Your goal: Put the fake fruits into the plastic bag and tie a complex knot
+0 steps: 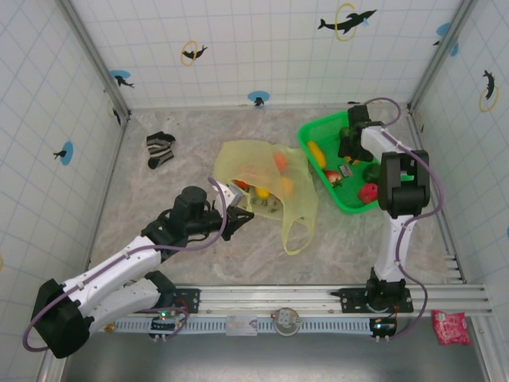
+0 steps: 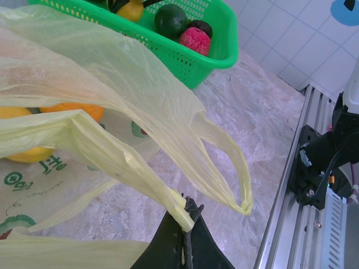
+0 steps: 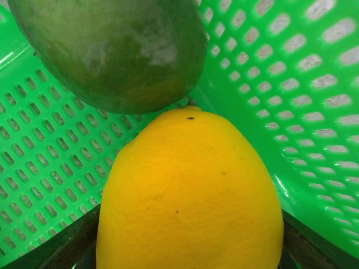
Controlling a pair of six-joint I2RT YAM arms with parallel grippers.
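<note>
Left gripper (image 2: 185,224) had its fingers clamped together on a twisted strip of the plastic bag (image 2: 112,73). The pinch sat right at the fingertips, and the thin yellow film fanned out ahead of that hand and to its left. One loop handle (image 2: 235,179) hung free just ahead and right of the pinch. Beyond the hand, inside the bag, lay an orange fruit (image 1: 280,161) and a smaller yellow piece (image 1: 286,187).

Over to the right gripper (image 1: 347,150): it was down inside the green basket (image 3: 314,112), with a big yellow fruit (image 3: 190,196) sitting squarely between its two fingers. A green fruit (image 3: 112,50) lay just past it, farther from the hand. Only the dark finger edges showed at that close range, so whether they pressed the yellow fruit or merely flanked it could not be told. A red fruit (image 1: 367,192) lay in the basket too, on the near side of that hand.
</note>
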